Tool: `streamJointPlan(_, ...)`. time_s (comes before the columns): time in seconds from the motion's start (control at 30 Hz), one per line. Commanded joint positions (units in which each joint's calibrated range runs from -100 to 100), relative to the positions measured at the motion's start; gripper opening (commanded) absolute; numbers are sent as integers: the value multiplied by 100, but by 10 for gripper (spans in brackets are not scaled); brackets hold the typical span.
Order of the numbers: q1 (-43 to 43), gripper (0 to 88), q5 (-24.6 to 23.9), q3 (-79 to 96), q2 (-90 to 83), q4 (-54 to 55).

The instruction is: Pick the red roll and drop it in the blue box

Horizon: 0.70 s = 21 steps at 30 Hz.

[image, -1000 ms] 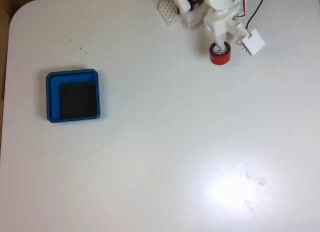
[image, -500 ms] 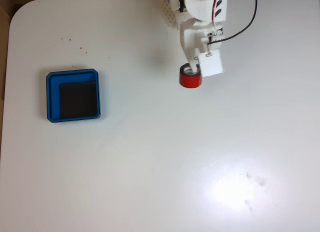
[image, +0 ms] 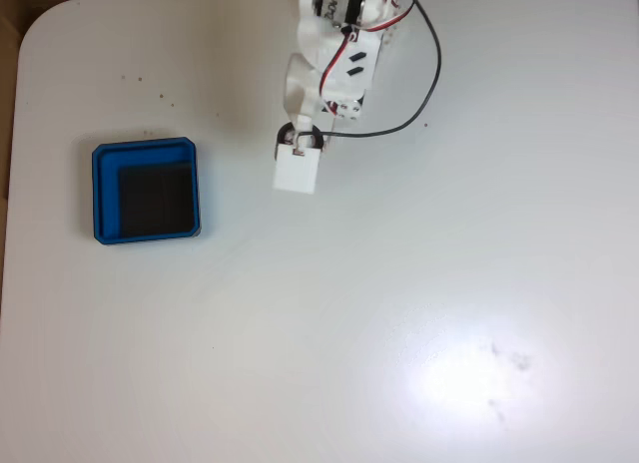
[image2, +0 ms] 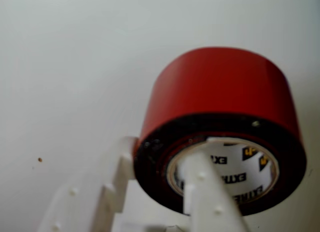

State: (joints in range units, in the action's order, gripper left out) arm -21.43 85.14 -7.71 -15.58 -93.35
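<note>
Fixed view: one white arm (image: 334, 54) reaches down from the top edge of the white table (image: 399, 313). A white camera block (image: 298, 171) on the arm covers the gripper (image: 300, 137) and its load from above; a small dark arc is visible at the block's upper edge. A black cable (image: 424, 59) loops to the right of the arm. One blue box (image: 146, 190) sits on the table at the left, well apart from the arm; its black floor carries nothing. A few small specks mark the table above the box.

Wrist view: one red roll (image2: 222, 127) is seen at close range, with a red outer band, a dark rim and a white printed core. One white finger (image2: 202, 192) passes through the hollow centre. The second white finger (image2: 112, 184) lies against the outside of the roll at the lower left. The wall of the roll is clamped between the two fingers, so the jaws are closed on the roll. The roll is tilted, its open face toward the camera. Pale table surface fills the background, with one small brown speck at the left. The roll does not touch the table.

Count: one arm, one roll, one box.
</note>
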Motion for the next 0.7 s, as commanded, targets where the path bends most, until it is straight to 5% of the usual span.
streamJointPlan(0.0, -471, 5, 32, -954, 404, -294)
streamJointPlan(0.67, -2200, 5, 32, -4125, 2837, -343)
